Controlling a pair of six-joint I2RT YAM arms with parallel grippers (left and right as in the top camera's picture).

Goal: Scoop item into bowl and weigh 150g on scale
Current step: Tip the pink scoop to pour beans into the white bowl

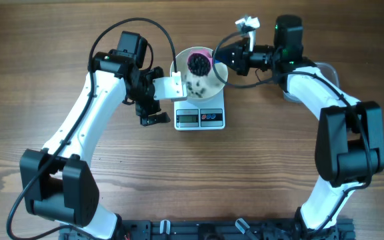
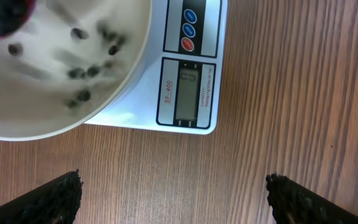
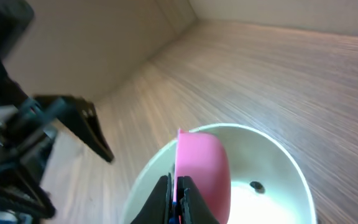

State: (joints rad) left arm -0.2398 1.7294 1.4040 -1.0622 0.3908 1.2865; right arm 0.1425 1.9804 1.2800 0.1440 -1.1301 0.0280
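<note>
The white bowl (image 1: 212,83) stands on the white scale (image 1: 200,118). Over the bowl's far side my right gripper (image 1: 227,56) is shut on the blue handle of a pink scoop (image 1: 199,62), which is filled with black beans. In the right wrist view the scoop (image 3: 202,168) is tipped on edge above the bowl (image 3: 291,171), and my right gripper (image 3: 176,185) pinches the scoop's handle. A few black beans (image 2: 82,71) lie scattered in the bowl (image 2: 42,106). My left gripper (image 2: 173,190) hangs open over bare table left of the scale (image 2: 188,37), holding nothing.
A clear plastic tub (image 1: 327,70) sits at the far right, mostly behind the right arm. The left arm (image 1: 92,113) stretches along the left of the scale. The scale's grey display (image 2: 189,90) faces the near side; its digits are unreadable.
</note>
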